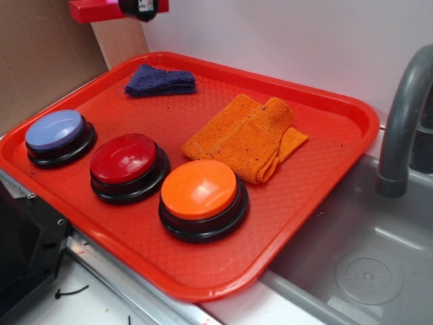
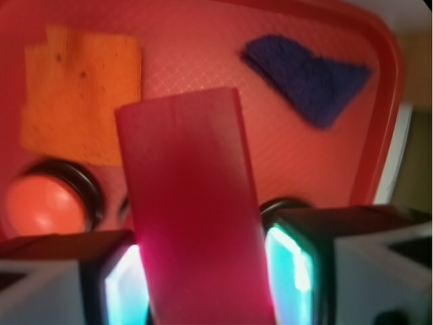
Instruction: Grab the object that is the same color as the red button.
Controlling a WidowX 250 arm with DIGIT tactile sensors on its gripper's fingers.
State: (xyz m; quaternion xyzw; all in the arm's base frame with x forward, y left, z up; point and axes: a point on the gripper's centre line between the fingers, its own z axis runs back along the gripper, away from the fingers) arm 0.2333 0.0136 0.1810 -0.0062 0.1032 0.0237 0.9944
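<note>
I have the red block (image 2: 193,203) clamped in the end effector (image 2: 203,277): on the wrist camera it stands up between the 2 pads (image 2: 125,281), pinched across its thin faces at the near end, with most of its length jutting forward over the tray (image 2: 196,54). On the exterior camera the same block (image 1: 95,10) sits at the very top edge of the frame, well above the tray's (image 1: 318,196) far left corner, with only a dark bit of the end effector (image 1: 142,7) showing. So the grab looks done to me.

The block reads as a plain, stiff, flat slab, probably light, with smooth faces that could slip. Because I hold it at 1 end, the long free part could swing or pivot in the pads if it catches anything, so I'd keep the squeeze firm and move gently.

Below it lie the red button (image 1: 125,159), the orange button (image 1: 199,189) and the blue-lilac button (image 1: 55,130) in a row along the tray's near side, with the orange cloth (image 1: 243,135) mid-tray and the dark blue cloth (image 1: 160,81) near the far rim.

There is open air above the tray. A cardboard panel (image 1: 40,54) stands close on the left, the wall (image 1: 291,40) behind, and the grey faucet (image 1: 406,115) and sink (image 1: 365,250) on the right.
</note>
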